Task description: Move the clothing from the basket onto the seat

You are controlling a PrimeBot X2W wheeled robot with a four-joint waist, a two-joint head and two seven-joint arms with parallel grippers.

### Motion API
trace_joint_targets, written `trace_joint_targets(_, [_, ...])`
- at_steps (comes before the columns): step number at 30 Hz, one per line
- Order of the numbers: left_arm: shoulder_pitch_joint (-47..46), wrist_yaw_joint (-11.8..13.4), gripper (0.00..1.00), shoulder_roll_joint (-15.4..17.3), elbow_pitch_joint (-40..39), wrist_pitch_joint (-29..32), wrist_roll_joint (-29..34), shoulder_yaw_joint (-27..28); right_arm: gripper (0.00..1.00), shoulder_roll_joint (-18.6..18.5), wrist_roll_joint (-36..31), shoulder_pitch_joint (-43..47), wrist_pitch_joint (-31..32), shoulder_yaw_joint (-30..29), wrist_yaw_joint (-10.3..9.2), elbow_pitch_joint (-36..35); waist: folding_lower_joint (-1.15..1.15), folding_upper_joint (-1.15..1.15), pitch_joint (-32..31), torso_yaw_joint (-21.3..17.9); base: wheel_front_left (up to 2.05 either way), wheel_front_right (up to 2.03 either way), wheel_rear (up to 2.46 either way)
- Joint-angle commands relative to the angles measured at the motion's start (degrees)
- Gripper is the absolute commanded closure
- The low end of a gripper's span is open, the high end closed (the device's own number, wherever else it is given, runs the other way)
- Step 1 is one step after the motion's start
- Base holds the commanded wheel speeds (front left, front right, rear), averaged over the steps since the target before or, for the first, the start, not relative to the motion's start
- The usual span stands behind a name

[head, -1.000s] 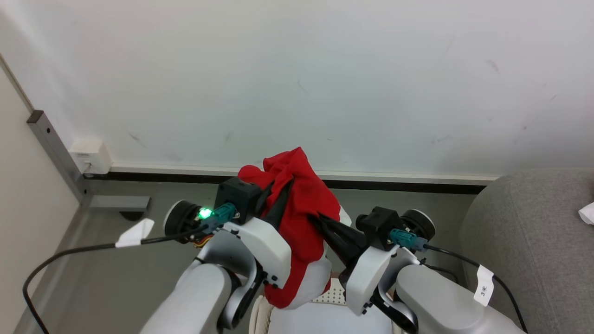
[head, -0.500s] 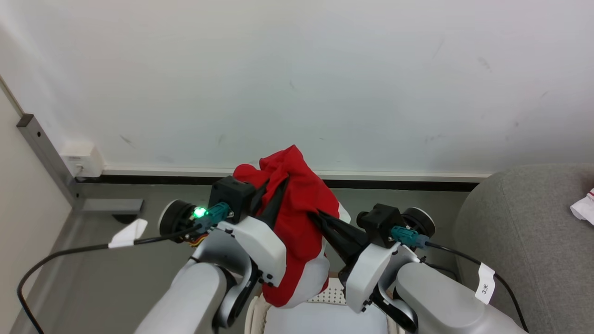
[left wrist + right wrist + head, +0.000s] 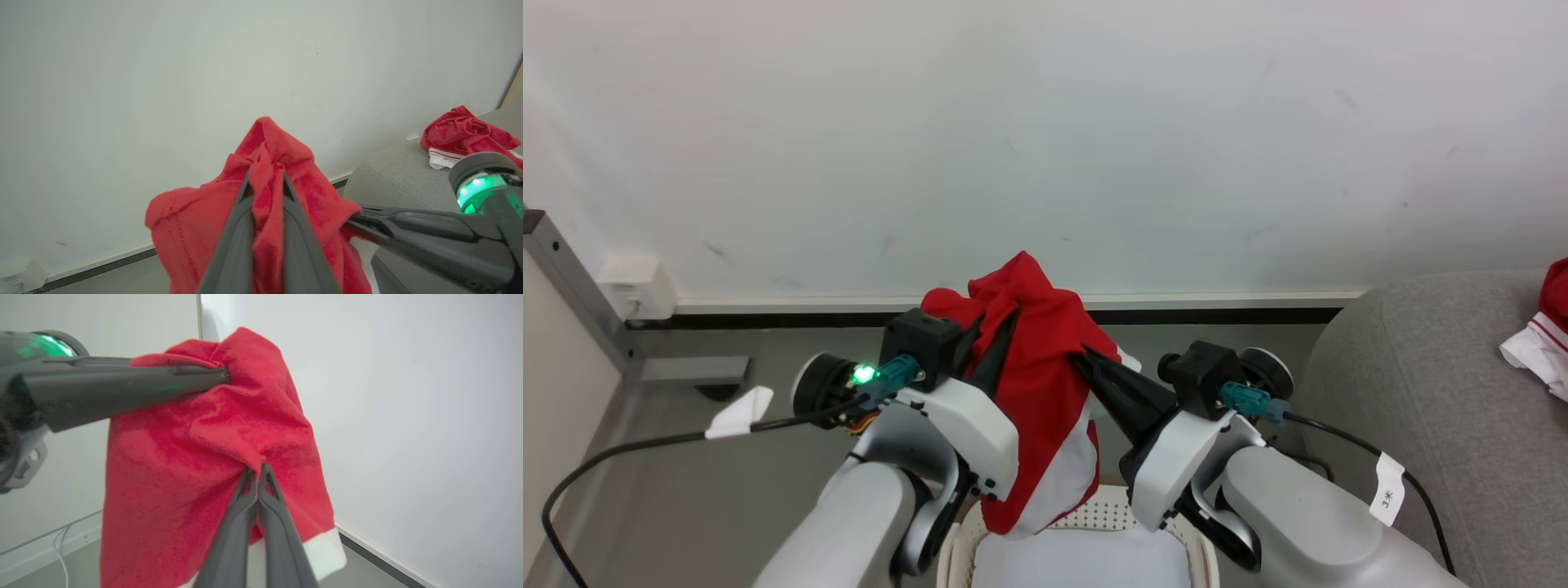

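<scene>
Left gripper [image 3: 1003, 325] and right gripper [image 3: 1084, 356] each pinch thin folds of the bright red, white-hemmed fabric garment [image 3: 1045, 384]; slippage could drop it short of the grey woven sofa [image 3: 1421, 392].

Pale grey arms [image 3: 866, 523], dark fingers [image 3: 1131, 396], black cables [image 3: 645, 445].

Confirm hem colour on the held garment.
White hem on red garment; right wrist view shows best.

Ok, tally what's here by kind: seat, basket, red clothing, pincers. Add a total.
Sofa: 1
Laundry basket: 1
Red garments: 2, the held garment and the garment on the sofa
Pincers: 2, the left pincer and the right pincer, both shut on the held garment
Total: 6
</scene>
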Motion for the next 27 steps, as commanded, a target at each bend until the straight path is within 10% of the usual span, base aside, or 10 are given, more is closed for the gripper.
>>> trace_joint_targets(1, [0.03,0.24,1.0,0.24,-0.4,-0.29,-0.05,0.12,1.0,-0.1,-0.99,-1.02,-0.19,-0.95,-0.14,-0.3,0.0,0.0,0.29,-0.89,0.0,0.0,0.0])
trace_joint_targets(5, [0.48,0.62,1.0,0.47,-0.65,-0.51,-0.45,0.36,1.0,-0.24,-3.47,-1.07,-0.2,-4.12,-0.14,-1.12,0.0,0.0,0.67,-2.8,0.0,0.0,0.0])
trace_joint_targets(8, [1.04,0.87,0.0,0.81,-0.74,-0.96,-0.46,0.33,1.0,-1.24,-5.1,-0.59,-0.19,-6.23,-0.14,-2.43,0.0,0.0,0.9,-4.37,0.0,0.0,0.0])
trace_joint_targets(27, [3.57,2.24,0.0,0.76,-3.0,-2.23,-0.43,-0.96,1.0,-10.98,-9.68,0.79,-0.19,-18.34,-0.14,-12.86,0.0,0.0,3.31,-20.98,0.0,0.0,0.0])
